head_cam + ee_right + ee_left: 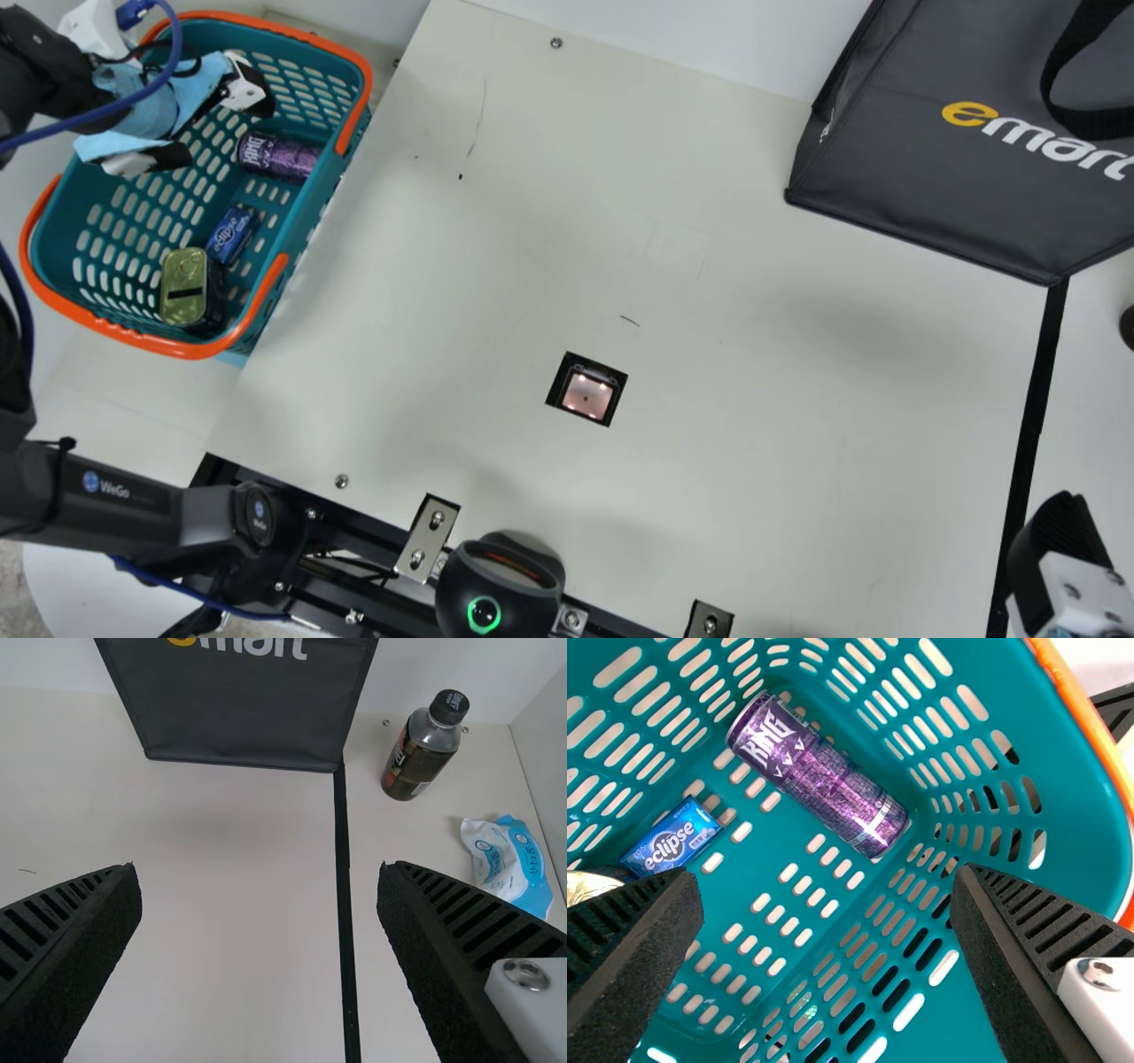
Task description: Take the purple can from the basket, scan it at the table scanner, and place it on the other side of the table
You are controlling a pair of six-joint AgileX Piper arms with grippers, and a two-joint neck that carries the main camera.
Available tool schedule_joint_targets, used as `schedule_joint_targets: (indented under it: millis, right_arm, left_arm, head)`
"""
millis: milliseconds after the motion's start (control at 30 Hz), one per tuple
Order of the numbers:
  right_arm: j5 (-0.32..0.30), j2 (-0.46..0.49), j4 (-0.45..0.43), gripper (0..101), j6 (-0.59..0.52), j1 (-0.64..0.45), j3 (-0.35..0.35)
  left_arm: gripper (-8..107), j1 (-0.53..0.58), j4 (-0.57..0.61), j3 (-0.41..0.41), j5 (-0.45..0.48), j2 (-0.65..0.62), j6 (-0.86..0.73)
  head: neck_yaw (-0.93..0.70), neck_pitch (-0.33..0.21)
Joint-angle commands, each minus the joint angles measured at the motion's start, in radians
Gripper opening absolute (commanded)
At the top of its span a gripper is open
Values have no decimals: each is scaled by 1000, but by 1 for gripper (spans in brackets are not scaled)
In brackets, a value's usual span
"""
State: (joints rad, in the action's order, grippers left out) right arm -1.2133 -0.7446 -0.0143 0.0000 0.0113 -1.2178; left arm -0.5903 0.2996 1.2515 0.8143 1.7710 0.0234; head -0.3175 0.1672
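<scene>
The purple can (276,158) lies on its side in the teal basket (306,208), near the wall beside the table. My left gripper (217,133) hangs over the basket with its fingers spread, close to the can but not around it. The left wrist view has the purple can (819,778) beyond the open left gripper (828,904), with nothing between the fingers. The scanner window (586,394) is set into the table (478,292). My right gripper (1063,549) is at the main view's lower right corner; in the right wrist view the right gripper (261,904) is open and holds nothing.
Beside the can in the basket are a blue eclipse pack (233,233) and a gold-topped tin (184,285). A black bag (939,177) stands at the table's far right. Past the black tape line (345,904) are a dark bottle (421,749) and a blue-white packet (509,859).
</scene>
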Motion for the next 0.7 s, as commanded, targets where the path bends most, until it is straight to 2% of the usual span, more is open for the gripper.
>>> schedule_joint_targets:
  millis: [0,500,667]
  right_arm:
    - [0,0,0,95,0,0,0]
    - [0,0,0,95,0,0,0]
    - [-2,0,0,95,0,0,0]
  left_arm:
    - [90,0,0,0,0,0,0]
    - [90,0,0,2,1,1,0]
    - [90,12,-2,-16,-37,20,34]
  head:
    - [-4,-29]
    - [-4,-29]
    - [-4,-29]
